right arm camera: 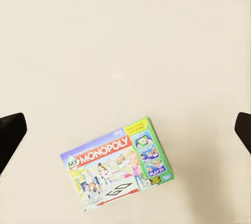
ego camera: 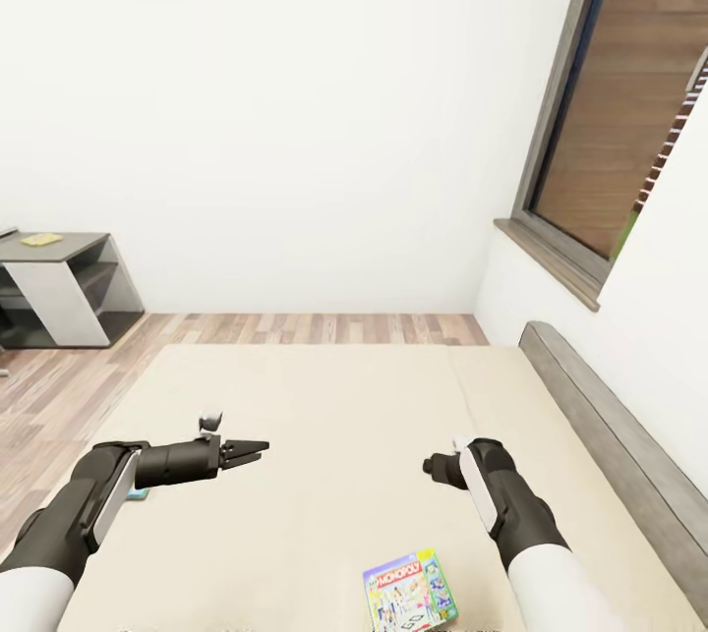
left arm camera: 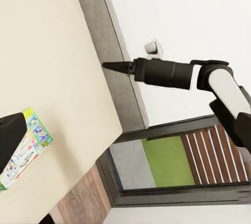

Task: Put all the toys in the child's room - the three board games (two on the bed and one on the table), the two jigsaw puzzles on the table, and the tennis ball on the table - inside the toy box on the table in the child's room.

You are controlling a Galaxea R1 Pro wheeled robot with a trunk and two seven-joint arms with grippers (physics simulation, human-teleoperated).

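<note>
**Beige mattress with one board game at its near edge, both arms held above it**

Beige fabric covers the wide, low bed (ego camera: 374, 435), whose thin dark grey headboard (ego camera: 610, 435) runs along the right-hand edge under a white wall. A small flat rectangular board game (ego camera: 410, 591), printed with "My Monopoly" and colourful cartoons and edged in green, is seen lying flat on the mattress close to its near edge, towards the headboard side. In the right wrist view the same box (right arm camera: 116, 162) is seen lying skewed on bare mattress, touched by nothing.

The left gripper (ego camera: 254, 450) is held out over the mattress near its left edge; its two dark fingers are spread wide apart with nothing between them. The right gripper (ego camera: 438, 466) is held above the middle of the mattress, beyond the game box and apart from it. In the right wrist view its dark fingertips (right arm camera: 10, 132) are seen far apart at the two sides, spread wide and gripping nothing.

Past the far edge of the bed, wood-plank floor (ego camera: 315, 327) is visible. A dark grey cabinet with a light panel (ego camera: 59, 288) stands against the far wall at the left, with a small yellowish flat item (ego camera: 41, 240) on top; what it is cannot be told. A dark-framed window (ego camera: 610, 111) is set in the wall above the headboard.
</note>
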